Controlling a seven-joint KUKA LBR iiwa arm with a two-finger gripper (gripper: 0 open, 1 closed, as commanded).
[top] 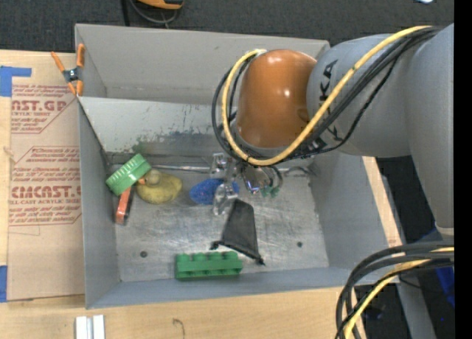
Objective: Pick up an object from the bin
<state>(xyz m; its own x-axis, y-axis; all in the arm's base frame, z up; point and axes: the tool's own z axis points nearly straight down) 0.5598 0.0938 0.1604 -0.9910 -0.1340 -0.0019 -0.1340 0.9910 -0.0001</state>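
Gripper (226, 189): we see it low in the middle of the bin (96, 205), under the arm's rounded orange cover (271, 100); its metal end is close to the floor.
Gripper state: we cannot tell how far it is open, and we see nothing clearly held in it.
Nearest thing: a small blue object (202, 193) lies on the floor just left of the gripper, touching it or nearly so; we cannot tell which, and its shape is too unclear for us to name.
Below the gripper: a flat black piece (241, 231), roughly triangular, lies on the floor with its upper end just under the gripper.
Left of the blue object: a rounded yellow toy (159, 189) sits near it, a little apart.
Left side of the bin: a green ribbed piece (128, 174) lies tilted against the yellow toy's upper left, and a slim orange stick (122, 207) lies just below it, near the left wall.
Front of the bin: a long green studded brick (209, 264) lies flat near the front wall, well apart from the gripper.
Arm: we see it reach in from the right, with yellow and black cables (225, 120) looping round the orange cover.
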